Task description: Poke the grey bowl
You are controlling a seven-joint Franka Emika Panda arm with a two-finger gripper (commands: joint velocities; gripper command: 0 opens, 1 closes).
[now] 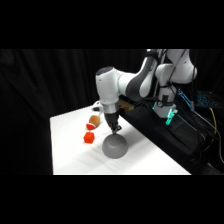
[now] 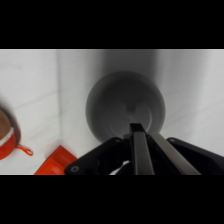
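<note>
The grey bowl (image 1: 115, 146) is a matte dome lying rim-down near the table's front middle. My gripper (image 1: 117, 130) comes straight down over it, tips at the top of the dome; I cannot tell whether they touch. In the wrist view the grey bowl (image 2: 125, 102) fills the centre. The gripper (image 2: 137, 128) rises from the bottom edge with both fingers pressed together, shut on nothing, its tip over the dome's near part.
A small red block (image 1: 89, 137) (image 2: 56, 164) sits just left of the bowl. Behind that lies an orange-brown and white item (image 1: 94, 120) (image 2: 6, 134). The white table (image 1: 150, 162) ends at a dark edge on the right.
</note>
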